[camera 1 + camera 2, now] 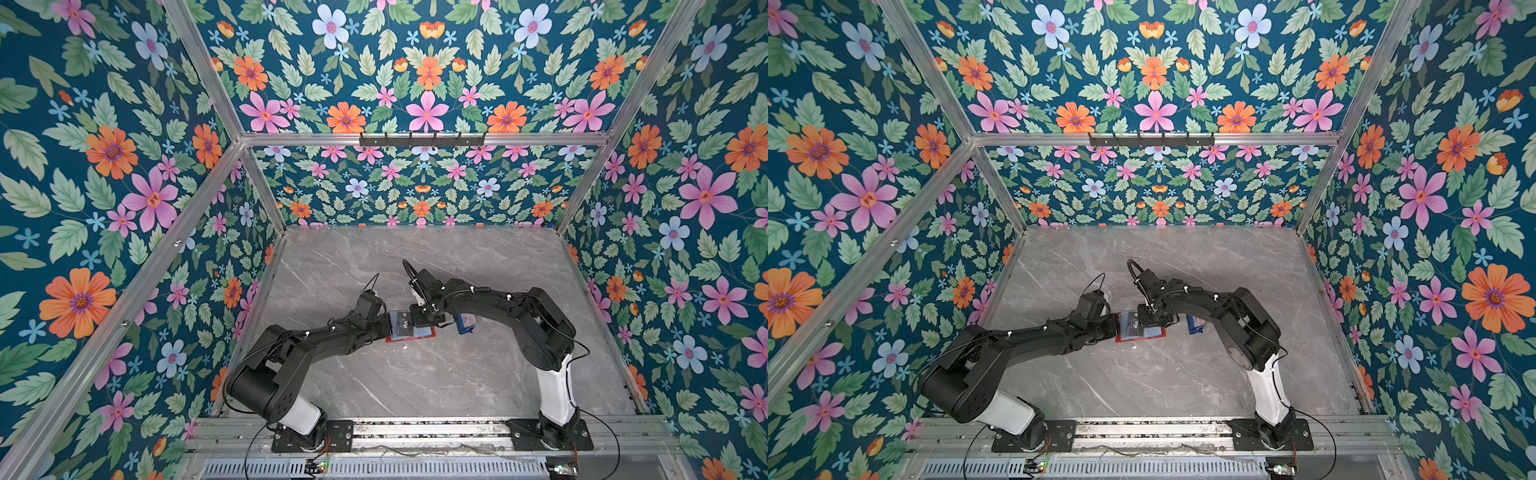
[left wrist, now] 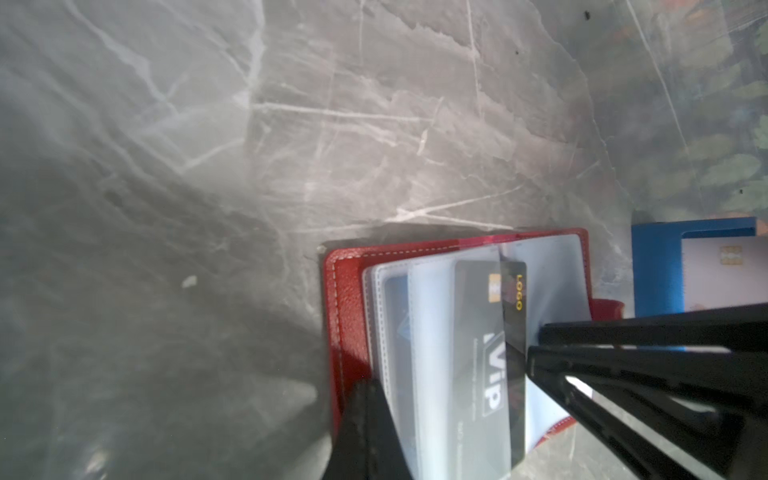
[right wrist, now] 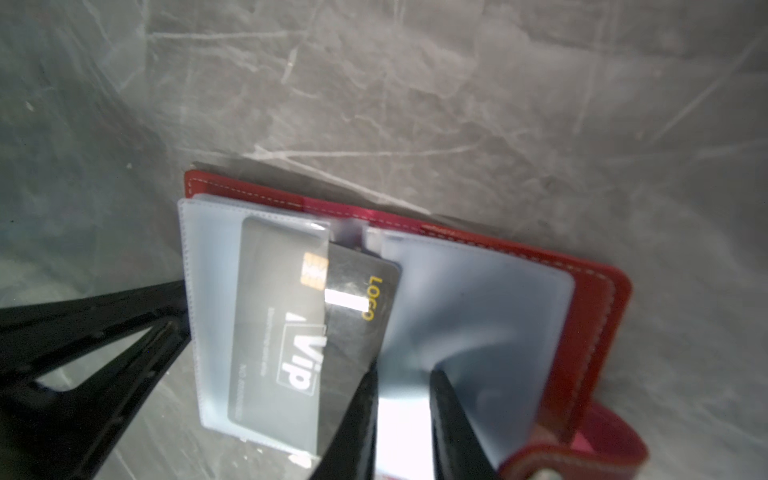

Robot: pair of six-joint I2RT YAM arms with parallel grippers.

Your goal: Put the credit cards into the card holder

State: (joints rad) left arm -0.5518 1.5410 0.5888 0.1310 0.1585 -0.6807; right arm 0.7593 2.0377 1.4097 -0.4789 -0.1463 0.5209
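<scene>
Left fingers (image 2: 365, 432) are pressed shut at the edge of a clear sleeve (image 3: 208, 291) in the red leather-look book-style card holder (image 3: 590, 332), open on the grey marble worktop (image 3: 457, 83). Right fingers (image 3: 353, 428) stand slightly parted beside the dark Vip-marked credit card (image 3: 353, 340), half inside that sleeve.

Enclosed robot lab cell: aluminium frame (image 1: 291, 139), floral-papered walls (image 1: 104, 166), marble-look tabletop (image 1: 415, 382), two rail-mounted arms (image 1: 552, 390).

Both top views are looking down from high up front, far off, taking in the whole table (image 1: 415, 374). Each wrist camera is hanging close over the open card holder (image 2: 349, 316), facing it from opposite sides, both catching the dark card (image 3: 357, 332).
</scene>
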